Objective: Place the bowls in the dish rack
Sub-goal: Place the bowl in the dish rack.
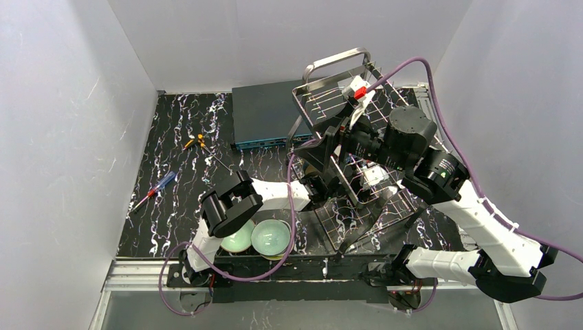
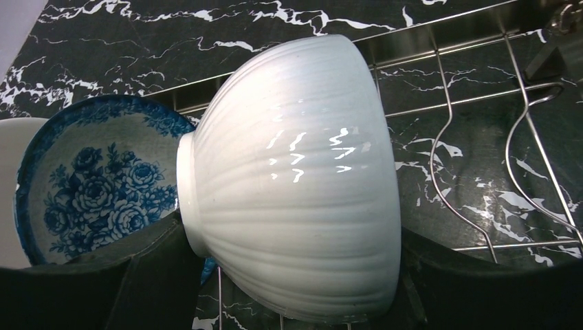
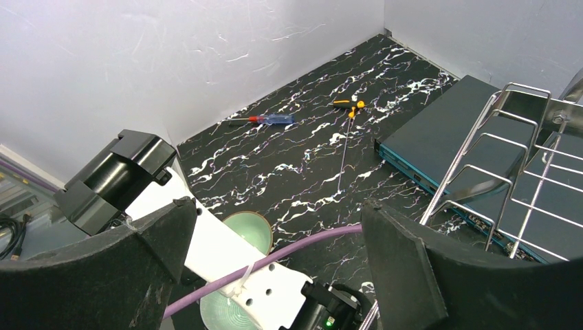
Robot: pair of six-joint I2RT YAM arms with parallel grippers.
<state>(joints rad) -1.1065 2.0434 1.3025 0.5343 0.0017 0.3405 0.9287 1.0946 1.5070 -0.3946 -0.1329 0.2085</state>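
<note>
the left gripper (image 2: 295, 292) is closed about a white ribbed bowl (image 2: 295, 179), one dark finger (image 2: 155, 278) low by the bowl's foot and the other at the lower right by its rim. the bowl fills the middle of the left wrist view, turned on its side with the foot toward the left of the frame, over the wire floor of the dish rack (image 1: 335, 60). behind it at the left stands a blue-patterned bowl (image 2: 96, 185) on edge with its flowered inside facing the camera; whether the two touch i cannot tell. a sliver of a pale bowl (image 2: 12, 185) shows at the far left edge. in the top view the rack sits upper centre to right of centre on the black marbled table (image 1: 179, 172), with the left arm reaching in at its left side and the right arm reaching over it from the right. the right gripper (image 3: 278, 213) stands wide apart with nothing between its fingers, over the table near the rack's end. a pale green bowl (image 1: 238, 238) and a second green bowl (image 1: 270, 237) sit side by side at the bottom centre-left, outside the rack. a teal box (image 1: 265, 113) lies just left of the rack, and two screwdrivers lie further left, one orange (image 1: 196, 142), one blue and red (image 1: 155, 189).
</note>
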